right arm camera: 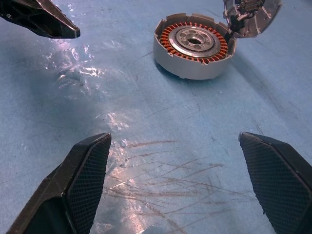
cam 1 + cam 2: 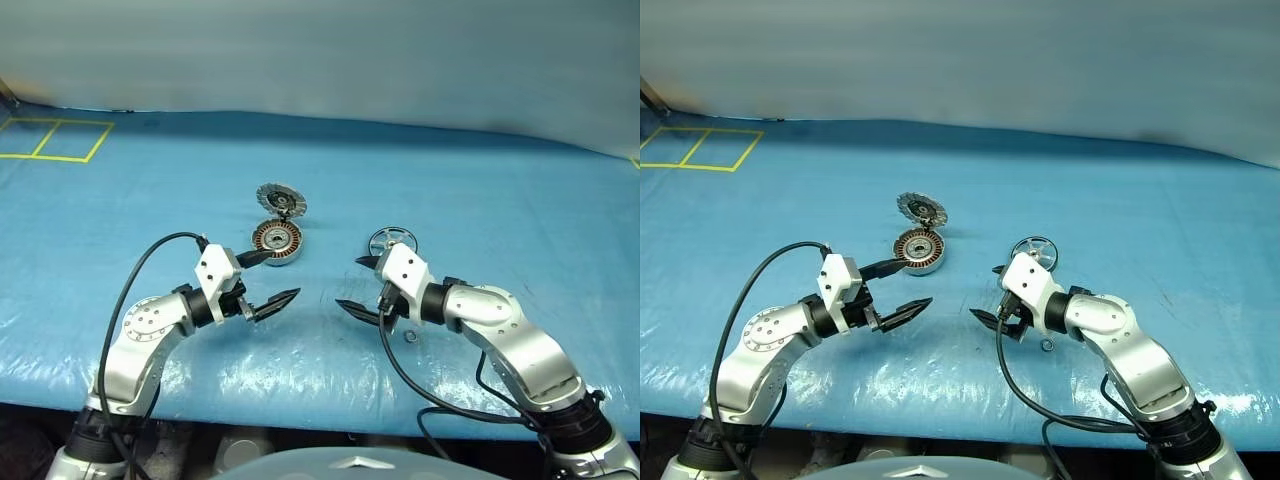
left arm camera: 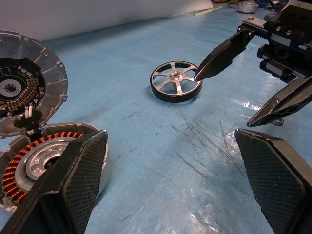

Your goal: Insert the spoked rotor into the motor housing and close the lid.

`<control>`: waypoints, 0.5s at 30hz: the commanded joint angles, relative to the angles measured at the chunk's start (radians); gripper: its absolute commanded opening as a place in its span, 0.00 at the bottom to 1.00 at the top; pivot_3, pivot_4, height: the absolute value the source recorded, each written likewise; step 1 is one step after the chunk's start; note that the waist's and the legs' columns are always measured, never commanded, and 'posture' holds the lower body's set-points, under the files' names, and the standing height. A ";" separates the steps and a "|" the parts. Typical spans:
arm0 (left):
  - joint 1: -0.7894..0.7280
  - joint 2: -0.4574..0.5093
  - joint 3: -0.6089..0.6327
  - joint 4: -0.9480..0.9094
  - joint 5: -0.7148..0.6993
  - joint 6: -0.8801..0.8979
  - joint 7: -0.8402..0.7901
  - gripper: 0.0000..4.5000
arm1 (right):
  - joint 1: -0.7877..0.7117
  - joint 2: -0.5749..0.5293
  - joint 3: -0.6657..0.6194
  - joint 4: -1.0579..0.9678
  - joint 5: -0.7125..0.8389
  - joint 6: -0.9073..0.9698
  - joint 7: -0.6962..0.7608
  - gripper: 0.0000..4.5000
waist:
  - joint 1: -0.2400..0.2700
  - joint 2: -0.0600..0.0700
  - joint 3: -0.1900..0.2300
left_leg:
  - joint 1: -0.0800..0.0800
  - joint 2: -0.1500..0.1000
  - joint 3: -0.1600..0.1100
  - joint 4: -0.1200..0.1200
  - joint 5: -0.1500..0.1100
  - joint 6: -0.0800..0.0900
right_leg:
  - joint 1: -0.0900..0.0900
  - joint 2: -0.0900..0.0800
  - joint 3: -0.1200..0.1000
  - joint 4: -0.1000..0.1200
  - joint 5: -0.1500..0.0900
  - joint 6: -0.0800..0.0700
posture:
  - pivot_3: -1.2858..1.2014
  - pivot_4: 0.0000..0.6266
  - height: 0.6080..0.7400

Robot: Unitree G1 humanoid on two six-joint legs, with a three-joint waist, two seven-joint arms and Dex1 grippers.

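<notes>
**Q:** Three parts on the blue sheet [image 2: 520,200], right? Where's everything sitting?

**A:** Yep. Spoked rotor [image 2: 392,240] lies flat on the sheet, right of centre, on its own, nothing holding it. Motor housing [image 2: 277,242] is to its left, well apart from it, copper windings facing up. Lid [image 2: 281,199] is swung open on its hinge at the far side of the housing, tilted up, grey-black segmented face showing.

**Q:** And the grippers?

**A:** Both have their jaws spread wide and both are empty. Left gripper [image 2: 268,280] hangs on the near side of the housing; its far fingertip looks close to the housing's rim, can't tell if it touches. Right gripper [image 2: 358,284] is on the near side of the rotor, far fingertip just beside the rim. In the left wrist view that tip overlaps the rotor [image 3: 176,87], but contact is hard to call. The two grippers point at each other across a bare, scratched patch of sheet.

**Q:** Anything else lying around?

**A:** Small washer [image 2: 409,339] on the sheet under the right wrist, plus yellow tape lines [image 2: 50,140] far left.
</notes>
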 commanded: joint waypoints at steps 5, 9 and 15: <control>0.053 -0.002 0.056 -0.052 -0.009 -0.029 0.044 1.00 | -0.118 0.024 0.043 0.048 -0.023 -0.056 0.035 0.98 | -0.002 0.000 0.000 | 0.000 0.000 0.000 0.000 0.000 0.000 | 0.000 0.000 0.000 0.000 0.000 -0.001 | 0.52 0.24 1.00; 0.076 0.002 0.094 -0.057 -0.010 -0.037 0.065 1.00 | -0.216 0.069 0.095 0.119 -0.048 -0.086 0.057 0.98 | -0.003 0.000 0.000 | 0.000 0.000 0.000 0.000 0.000 0.000 | 0.000 0.000 0.000 0.000 0.000 -0.001 | 0.52 0.24 1.00; 0.122 0.012 0.156 -0.075 -0.013 -0.040 0.095 1.00 | -0.466 0.164 0.280 0.366 -0.234 -0.230 0.102 0.98 | -0.014 0.000 0.000 | 0.001 0.001 0.000 -0.001 0.001 -0.001 | -0.001 0.000 0.000 0.001 0.002 -0.003 | 0.52 0.24 1.00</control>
